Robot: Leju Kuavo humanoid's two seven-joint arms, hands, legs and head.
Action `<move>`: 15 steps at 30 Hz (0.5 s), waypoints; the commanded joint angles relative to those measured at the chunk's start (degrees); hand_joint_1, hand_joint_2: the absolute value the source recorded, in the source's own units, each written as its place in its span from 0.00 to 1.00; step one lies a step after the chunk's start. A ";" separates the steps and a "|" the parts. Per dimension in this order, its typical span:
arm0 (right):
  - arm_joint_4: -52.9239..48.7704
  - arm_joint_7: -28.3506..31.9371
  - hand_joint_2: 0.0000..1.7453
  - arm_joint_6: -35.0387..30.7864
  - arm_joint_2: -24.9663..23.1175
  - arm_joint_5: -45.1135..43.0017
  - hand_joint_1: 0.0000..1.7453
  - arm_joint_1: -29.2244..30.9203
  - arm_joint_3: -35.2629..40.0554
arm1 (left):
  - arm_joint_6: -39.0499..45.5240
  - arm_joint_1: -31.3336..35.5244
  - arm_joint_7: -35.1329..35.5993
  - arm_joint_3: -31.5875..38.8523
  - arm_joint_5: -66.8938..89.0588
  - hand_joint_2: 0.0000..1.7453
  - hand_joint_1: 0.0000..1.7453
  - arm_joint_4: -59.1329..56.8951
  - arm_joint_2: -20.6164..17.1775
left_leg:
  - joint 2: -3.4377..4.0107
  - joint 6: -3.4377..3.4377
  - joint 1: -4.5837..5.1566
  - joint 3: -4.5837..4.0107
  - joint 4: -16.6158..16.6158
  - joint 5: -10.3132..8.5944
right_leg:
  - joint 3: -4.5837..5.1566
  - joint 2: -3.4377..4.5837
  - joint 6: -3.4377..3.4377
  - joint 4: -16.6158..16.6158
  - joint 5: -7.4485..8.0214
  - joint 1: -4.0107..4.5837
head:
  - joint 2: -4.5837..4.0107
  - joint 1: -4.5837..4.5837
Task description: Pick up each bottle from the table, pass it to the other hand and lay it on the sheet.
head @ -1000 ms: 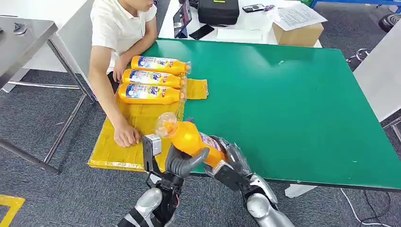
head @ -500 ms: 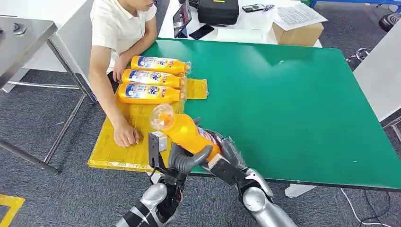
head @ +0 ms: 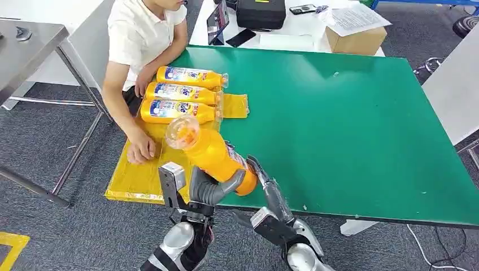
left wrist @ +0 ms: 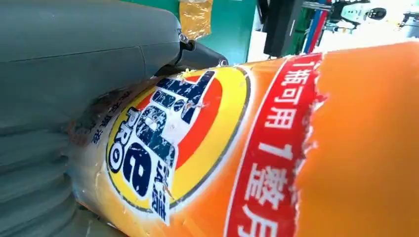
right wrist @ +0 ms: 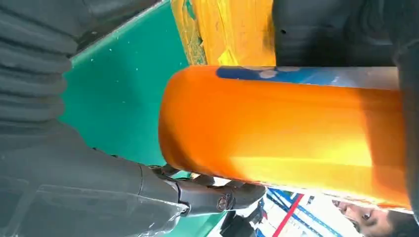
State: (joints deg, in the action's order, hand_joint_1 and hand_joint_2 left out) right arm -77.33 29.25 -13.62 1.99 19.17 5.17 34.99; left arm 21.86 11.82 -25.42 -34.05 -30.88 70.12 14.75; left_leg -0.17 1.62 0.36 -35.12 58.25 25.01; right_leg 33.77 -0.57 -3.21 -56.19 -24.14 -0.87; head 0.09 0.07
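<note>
Above the near-left corner of the green desk [head: 350,130], the orange plastic detergent bottle with a clear cap [head: 212,153] sits tilted in the left hand [head: 212,189], whose thick grey thumb and dark fingers wrap its labelled middle. Half a second ago the right hand [head: 270,195] was still clasped around the bottle's base; now its fingers stand spread and apart from it, holding nothing. The bottle has also swung left, its cap now over the yellow sheet [head: 141,178]. That suggests the handover is done and only the laying down remains. 3 matching orange bottles [head: 183,93] already lie side by side on the sheet, and a person's hand [head: 140,151] rests on it close by, a possible obstacle.
</note>
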 commanded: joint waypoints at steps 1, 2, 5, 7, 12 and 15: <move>-3.21 9.69 0.00 -21.02 -2.43 7.68 0.00 -4.98 -7.07 | 7.75 4.11 -2.62 -0.76 7.99 1.00 1.00 -2.55 -1.88 | -0.11 -0.12 -0.04 0.20 -0.03 0.06 | -0.21 -0.09 0.13 0.00 -0.10 0.04 | 0.00 -0.02; -2.47 9.10 0.00 -26.38 -1.38 10.27 0.00 -5.65 -9.13 | 7.53 4.05 -2.57 -0.15 7.73 1.00 1.00 -2.03 -2.33 | -0.16 -0.09 -0.03 0.10 -0.04 0.00 | -0.12 -0.14 0.09 0.01 -0.06 0.03 | 0.00 -0.02; -8.12 10.75 0.00 -26.38 -7.67 9.75 0.00 -10.42 -28.95 | 9.59 1.78 -3.62 2.84 8.67 1.00 1.00 1.03 -3.67 | -0.12 -0.09 0.01 0.19 -0.10 0.01 | -0.17 -0.11 0.09 0.04 -0.07 -0.01 | 0.00 0.02; -12.42 10.75 0.00 -26.38 -9.79 9.25 0.00 -11.70 -36.26 | 13.27 1.73 -3.40 2.85 14.31 1.00 1.00 0.64 -5.46 | -0.11 -0.10 -0.02 0.20 -0.04 0.05 | -0.21 -0.09 0.10 0.01 -0.09 0.02 | 0.00 -0.02; -19.97 10.75 0.00 -26.38 -13.58 10.01 0.00 -11.51 -43.75 | 17.33 6.13 9.65 12.46 64.23 1.00 1.00 -15.14 -7.34 | 0.04 -0.15 -0.01 0.29 -0.11 0.04 | -0.27 0.06 0.16 0.05 -0.05 0.01 | 0.00 -0.02; -20.75 10.75 0.00 -26.38 -14.14 10.08 0.00 -10.99 -43.92 | 13.08 9.95 16.80 10.58 71.67 1.00 1.00 -21.29 -9.56 | 0.00 -0.17 -0.02 0.31 -0.12 -0.01 | -0.27 0.03 0.18 0.05 -0.02 0.02 | 0.00 -0.02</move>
State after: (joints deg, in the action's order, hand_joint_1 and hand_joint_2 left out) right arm -91.00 39.80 -39.87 -6.86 28.96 -5.78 2.57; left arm 39.09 13.55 -19.39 -27.50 24.52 67.09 11.15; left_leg -0.20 1.61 0.37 -35.14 58.26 25.01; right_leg 33.79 -0.60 -3.20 -56.19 -24.14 -0.87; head 0.09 0.04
